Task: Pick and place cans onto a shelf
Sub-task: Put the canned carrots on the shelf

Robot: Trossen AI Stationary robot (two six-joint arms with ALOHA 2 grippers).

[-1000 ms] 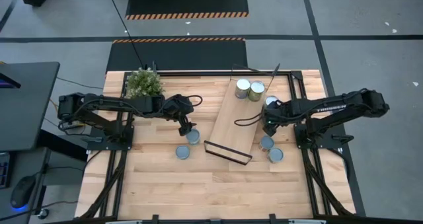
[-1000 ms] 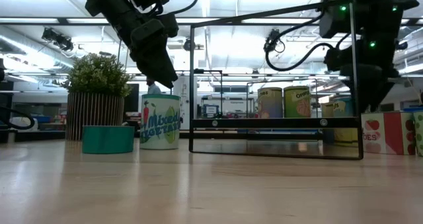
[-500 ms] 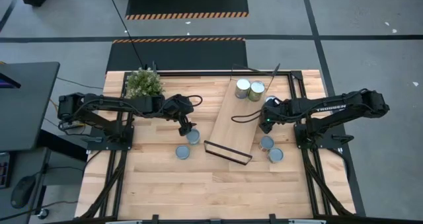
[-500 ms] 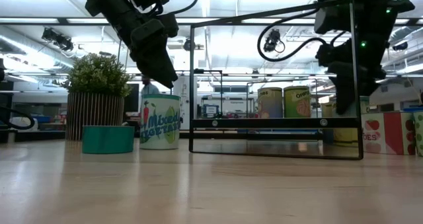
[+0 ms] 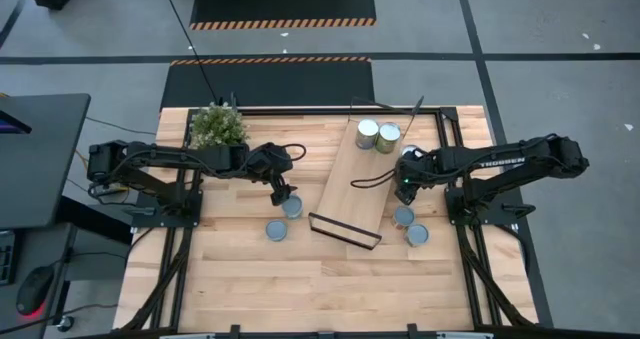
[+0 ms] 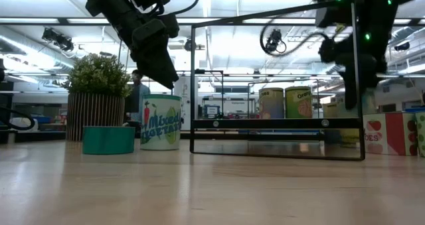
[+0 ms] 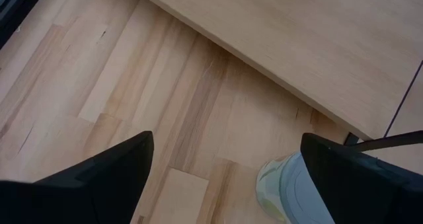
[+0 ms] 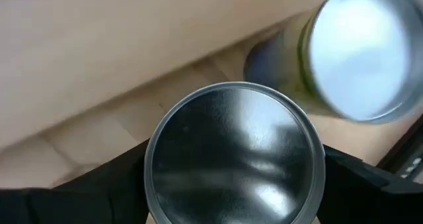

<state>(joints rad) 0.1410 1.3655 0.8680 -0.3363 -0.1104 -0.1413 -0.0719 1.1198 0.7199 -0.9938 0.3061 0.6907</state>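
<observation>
The right gripper (image 8: 231,204) has its fingers (image 8: 86,184) closed on a can (image 8: 232,159) at the shelf's right edge; another can (image 8: 360,52) stands just beside. The left gripper (image 7: 225,178) hangs open over the tabletop (image 5: 250,279) beside a can (image 5: 291,207) left of the shelf (image 5: 360,184). Two cans (image 5: 377,135) stand on the shelf's far end.

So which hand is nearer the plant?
Left. The left hand sits just right of the plant, toward the front; the right hand is beyond the shelf.
</observation>
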